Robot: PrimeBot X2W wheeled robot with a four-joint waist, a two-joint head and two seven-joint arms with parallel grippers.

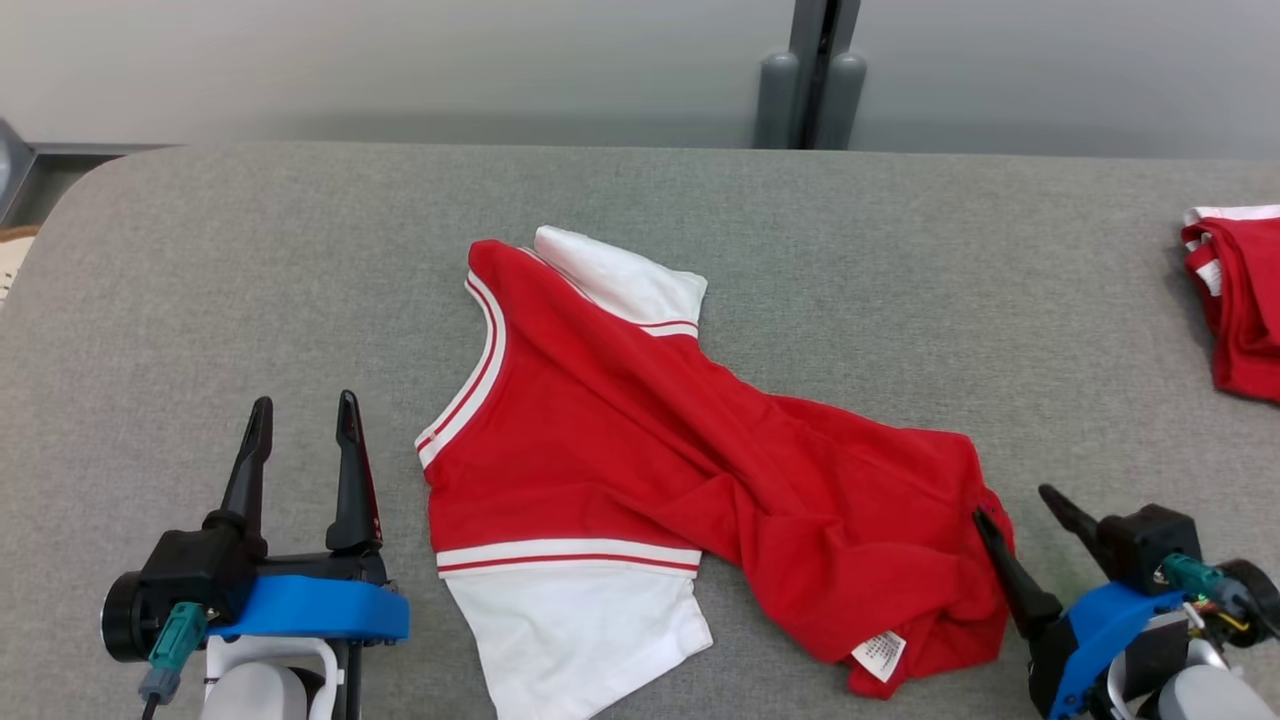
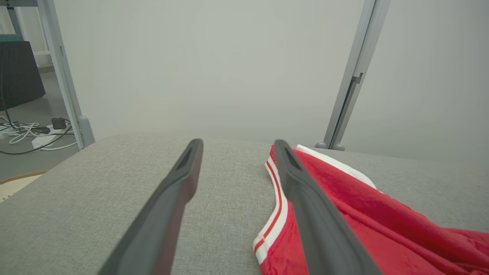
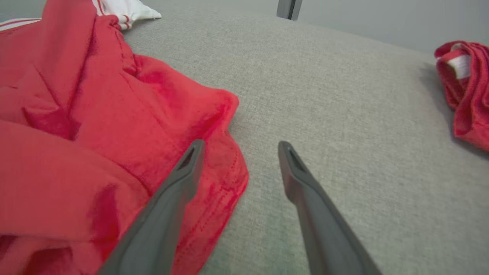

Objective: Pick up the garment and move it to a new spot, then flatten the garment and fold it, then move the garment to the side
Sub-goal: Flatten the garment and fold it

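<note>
The garment (image 1: 650,430) is lying slantwise, hem end reaching the right fingers (image 1: 1010,570), neckline just beside the left fingers (image 1: 350,480); both pairs are standing wide apart.

A grey fabric-covered counter (image 1: 250,260) with a rounded corner at the upper left spans the head view. A red garment (image 1: 620,430) with white sleeves lies rumpled at its centre. A second red garment (image 1: 1245,310), folded, lies at the right edge.
</note>
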